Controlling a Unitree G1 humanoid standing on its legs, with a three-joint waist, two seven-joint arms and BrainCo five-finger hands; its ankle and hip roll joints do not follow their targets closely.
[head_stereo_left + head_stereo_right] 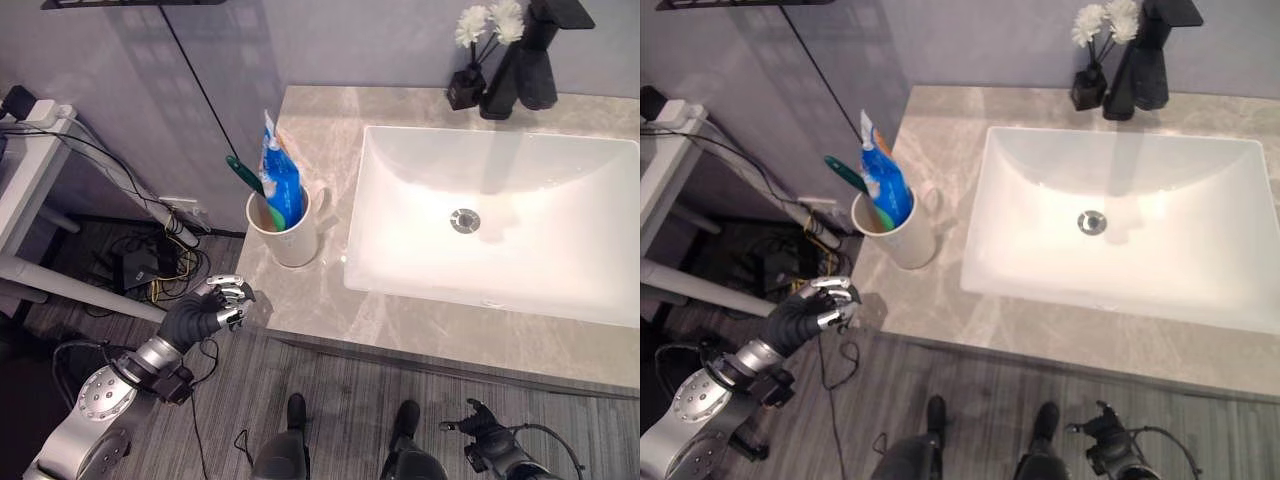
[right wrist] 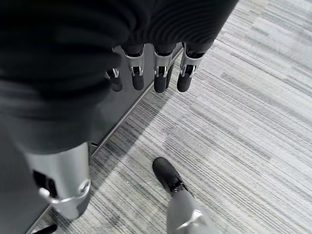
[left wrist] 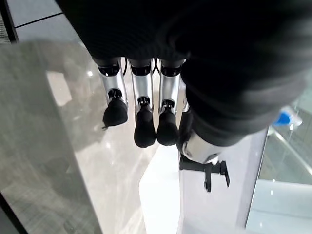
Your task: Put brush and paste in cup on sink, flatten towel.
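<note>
Brush and paste sitting in the cup, both robot hands holding nothing.

The white cup [image 1: 289,229] stands on the marble bench [image 1: 330,130] just left of the sink [image 1: 497,220], with the green toothbrush [image 1: 246,175] and blue paste tube [image 1: 281,178] poking out of it. Left robot hand [image 1: 212,306] hangs off the bench's front corner below the cup, fingers curled closed. Right robot hand [image 1: 484,432] is down low near the floor in front of the sink, fingers hanging straight. Can't spot a towel.
</note>
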